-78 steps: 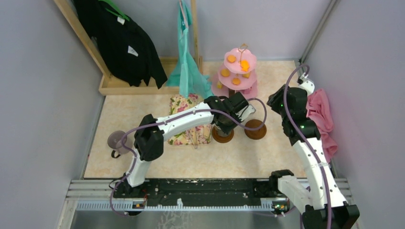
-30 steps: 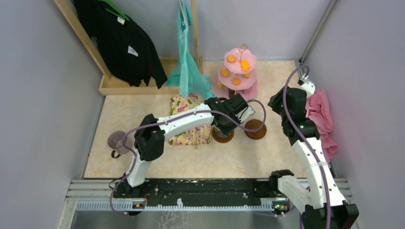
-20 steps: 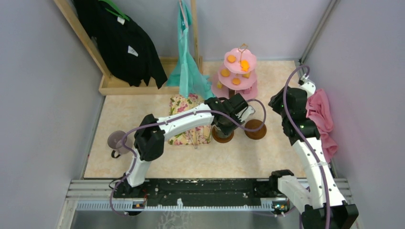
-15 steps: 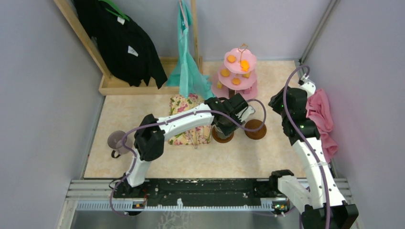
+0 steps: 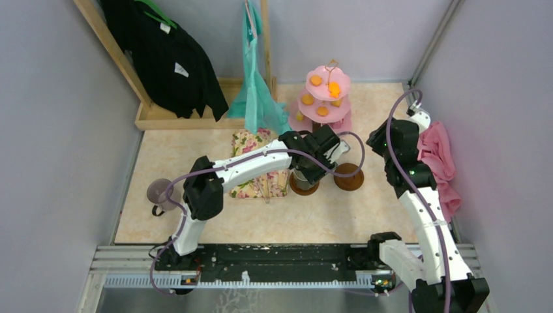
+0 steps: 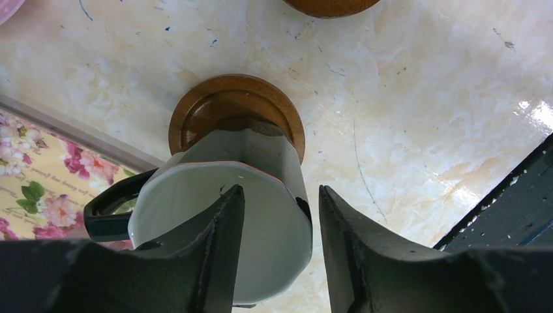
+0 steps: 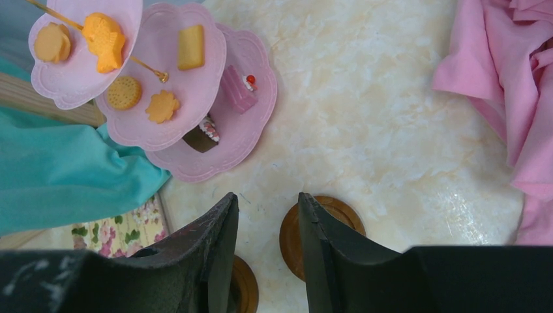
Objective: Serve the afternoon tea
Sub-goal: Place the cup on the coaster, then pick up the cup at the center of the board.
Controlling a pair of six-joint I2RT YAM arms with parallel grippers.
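While cream mug stands mouth-up on saucer, handle toward floral cloth

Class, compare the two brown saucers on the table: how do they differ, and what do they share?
The left saucer carries the cream mug; the right saucer is bare. The left saucer lies beside the floral mat; the right saucer sits farther from it. Both are round, brown and flat on the table.

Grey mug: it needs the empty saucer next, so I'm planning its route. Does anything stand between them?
Yes. Between the grey mug and the empty saucer lie the flowered box, the left arm, and the cream mug on the other saucer, with the left hand astride its rim.
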